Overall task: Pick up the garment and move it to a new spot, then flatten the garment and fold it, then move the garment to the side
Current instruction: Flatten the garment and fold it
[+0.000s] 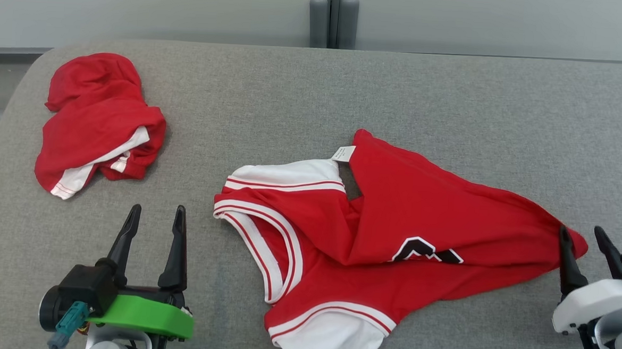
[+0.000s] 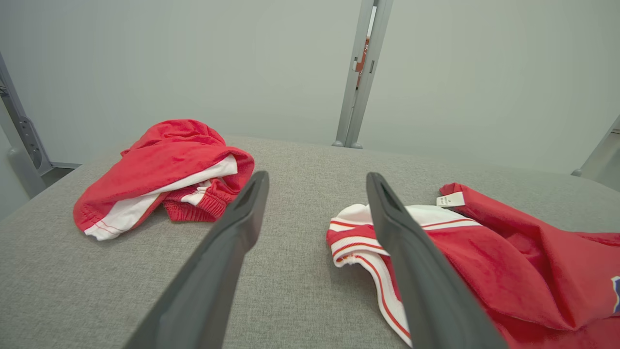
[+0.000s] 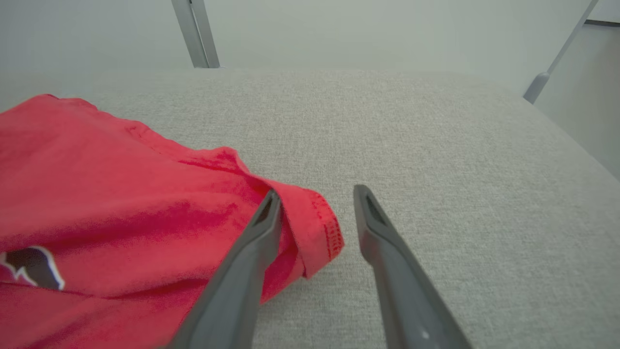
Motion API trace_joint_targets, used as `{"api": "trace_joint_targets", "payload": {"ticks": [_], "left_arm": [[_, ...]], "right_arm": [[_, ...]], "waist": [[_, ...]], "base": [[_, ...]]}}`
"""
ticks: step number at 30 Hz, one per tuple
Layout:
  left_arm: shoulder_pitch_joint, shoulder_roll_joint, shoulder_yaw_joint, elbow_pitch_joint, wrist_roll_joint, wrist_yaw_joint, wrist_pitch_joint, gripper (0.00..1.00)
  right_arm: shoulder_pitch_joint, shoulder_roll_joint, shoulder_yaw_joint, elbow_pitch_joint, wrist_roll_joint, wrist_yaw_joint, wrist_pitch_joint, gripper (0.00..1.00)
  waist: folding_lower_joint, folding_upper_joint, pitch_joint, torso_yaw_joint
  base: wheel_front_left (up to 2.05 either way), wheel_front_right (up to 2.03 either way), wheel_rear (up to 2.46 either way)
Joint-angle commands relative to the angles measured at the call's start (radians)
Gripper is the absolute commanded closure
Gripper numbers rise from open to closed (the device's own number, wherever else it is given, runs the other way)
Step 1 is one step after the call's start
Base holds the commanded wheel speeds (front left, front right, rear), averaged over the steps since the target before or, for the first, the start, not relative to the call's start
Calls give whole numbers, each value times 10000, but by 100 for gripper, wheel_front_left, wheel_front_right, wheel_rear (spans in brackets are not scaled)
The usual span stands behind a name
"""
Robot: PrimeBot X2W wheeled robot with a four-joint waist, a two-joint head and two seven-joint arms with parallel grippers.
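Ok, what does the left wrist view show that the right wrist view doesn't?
The left wrist view has the crumpled red shorts, plus the white striped trim and neck label of the red jersey, beside the open left hand. The right wrist view has the jersey's hemmed corner loose between the fingers of the open right hand. Both share the jersey's red cloth, the grey table, the pale wall and a metal post.

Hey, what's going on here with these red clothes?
A two-armed robot is working on a red and white jersey crumpled on the grey table. Its right gripper is open, with the jersey's corner between its fingers, ungripped. The left gripper hovers open beside the jersey. Red shorts sit bunched at the far left.
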Motion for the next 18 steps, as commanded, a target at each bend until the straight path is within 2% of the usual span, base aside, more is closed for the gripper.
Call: {"api": "trace_joint_targets", "payload": {"ticks": [1, 6, 10, 18], "left_arm": [[52, -1, 44, 5, -20, -29, -35, 0], [42, -4, 71, 3, 38, -29, -33, 0], [-35, -6, 20, 0, 44, -29, -33, 0], [-276, -12, -262, -26, -80, -29, -35, 0]], "right_arm": [[-169, 86, 26, -326, -199, -17, 58, 0], [-754, 314, 568, -1352, -573, -17, 494, 0], [-1386, 360, 1379, -1528, -679, -17, 974, 0], [-2833, -200, 2613, -176, -883, -17, 1705, 0]], "waist": [[0, 0, -23, 6], [0, 0, -141, 82], [0, 0, -155, 191], [0, 0, 179, 644]], "base": [[0, 0, 0], [0, 0, 0], [0, 0, 0], [0, 0, 0]]}}
